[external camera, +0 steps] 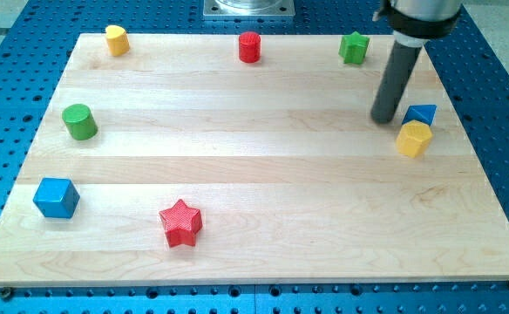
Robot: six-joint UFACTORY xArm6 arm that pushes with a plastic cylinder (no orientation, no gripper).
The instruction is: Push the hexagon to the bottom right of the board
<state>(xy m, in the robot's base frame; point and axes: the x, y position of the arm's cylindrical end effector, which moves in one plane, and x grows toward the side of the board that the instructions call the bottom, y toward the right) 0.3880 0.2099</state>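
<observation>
Sitting near the board's (237, 166) right edge, the yellow hexagon (414, 138) touches a blue block (421, 113) — the rod has no fingers, and my tip (384, 119) rests just left of both.

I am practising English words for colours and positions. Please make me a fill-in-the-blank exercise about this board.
1. My tip stands just to the view's left of the ___ block.
2. The yellow hexagon touches the blue block on its ___ side.
3. The star near the view's bottom is ___.
4. The cylinder by the board's left edge is ___.

Missing words: blue; lower; red; green
</observation>
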